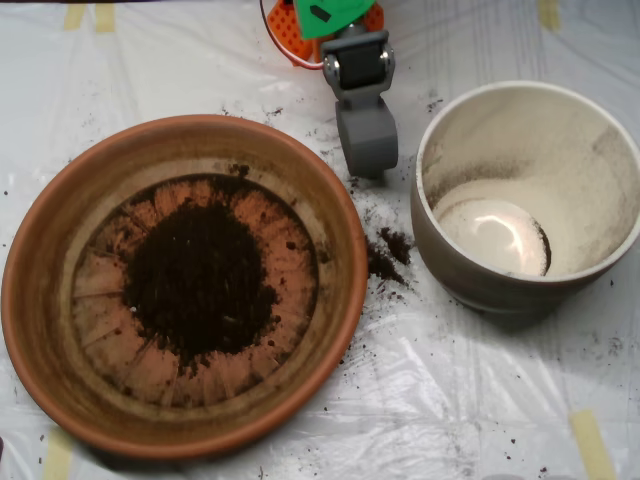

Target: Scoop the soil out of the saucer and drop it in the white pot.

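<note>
Scoop [366, 150] hangs pointing down between saucer [60, 250] and white pot [440, 250].

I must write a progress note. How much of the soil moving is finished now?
Little looks done: the white pot holds only dust and a thin dark trace. In hand: nothing visible, the scoop sits between both vessels, over the table. Left: the soil heap still lies in the saucer, and spilled crumbs lie between them.
</note>
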`<state>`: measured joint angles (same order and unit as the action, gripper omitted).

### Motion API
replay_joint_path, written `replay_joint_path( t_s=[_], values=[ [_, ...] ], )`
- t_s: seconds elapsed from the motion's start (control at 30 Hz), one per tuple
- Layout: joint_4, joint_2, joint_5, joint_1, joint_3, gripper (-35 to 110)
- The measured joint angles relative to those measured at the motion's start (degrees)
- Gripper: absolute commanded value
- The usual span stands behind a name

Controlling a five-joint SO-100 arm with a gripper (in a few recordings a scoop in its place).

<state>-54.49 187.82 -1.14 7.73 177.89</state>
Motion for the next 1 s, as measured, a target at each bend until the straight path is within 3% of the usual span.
replay_joint_path(
  t_s=[0.27, 1.0],
  values=[
    [0.0, 0.0, 5.9, 5.5, 0.0, 0],
    [0.0, 0.0, 5.9, 6.1, 0.0, 0]
  ],
)
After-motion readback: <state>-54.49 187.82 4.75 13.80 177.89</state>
